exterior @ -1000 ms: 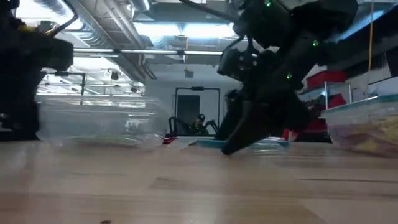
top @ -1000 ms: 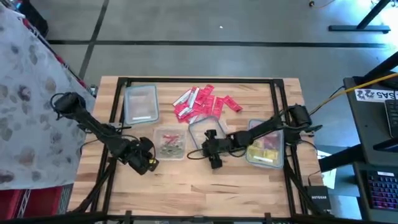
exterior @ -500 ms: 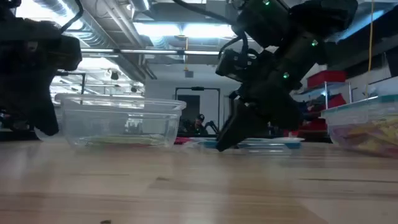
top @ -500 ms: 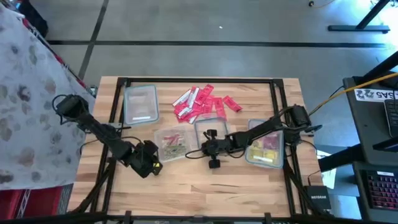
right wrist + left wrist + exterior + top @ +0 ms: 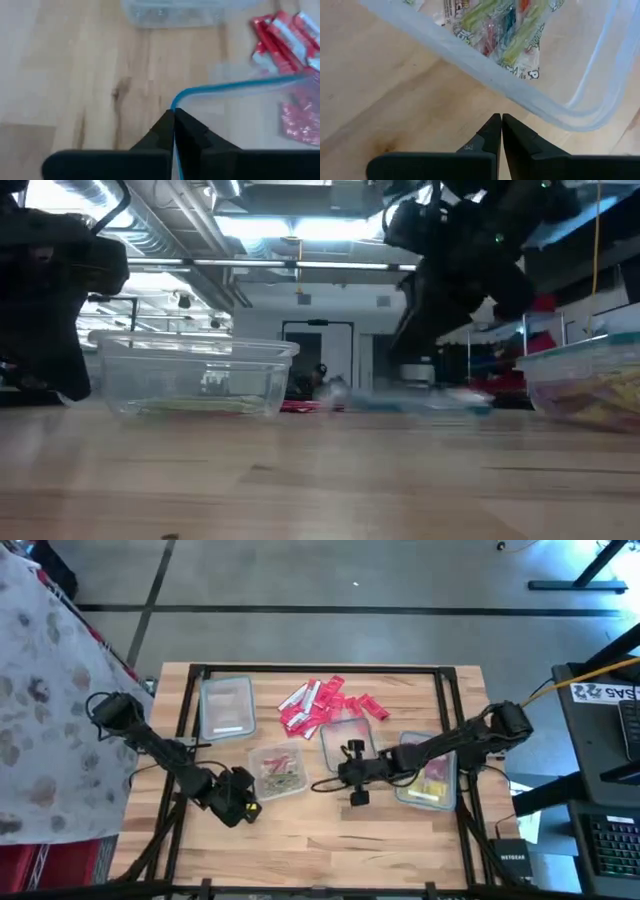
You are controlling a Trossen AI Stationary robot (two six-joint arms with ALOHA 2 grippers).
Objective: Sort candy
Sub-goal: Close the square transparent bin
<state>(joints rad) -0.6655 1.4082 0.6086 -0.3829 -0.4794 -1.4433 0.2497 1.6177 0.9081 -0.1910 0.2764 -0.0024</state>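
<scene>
Red crinkly candy (image 5: 322,705), light and slippery, is best pinched by a wrapper end.
Right gripper (image 5: 173,122) fingers are clamped on a blue-rimmed lid (image 5: 347,735); left gripper (image 5: 500,125) fingers are pressed together beside the mixed-candy tub (image 5: 274,771).

1. Right gripper (image 5: 352,762) shifted rightward along the table, fingers pinched on the rim of the blue-edged lid (image 5: 345,732).
2. Lid dragged with it, now nearer the red candy (image 5: 318,705).
3. Left gripper (image 5: 243,792) moved slightly rightward, beside the middle tub (image 5: 276,770).
</scene>
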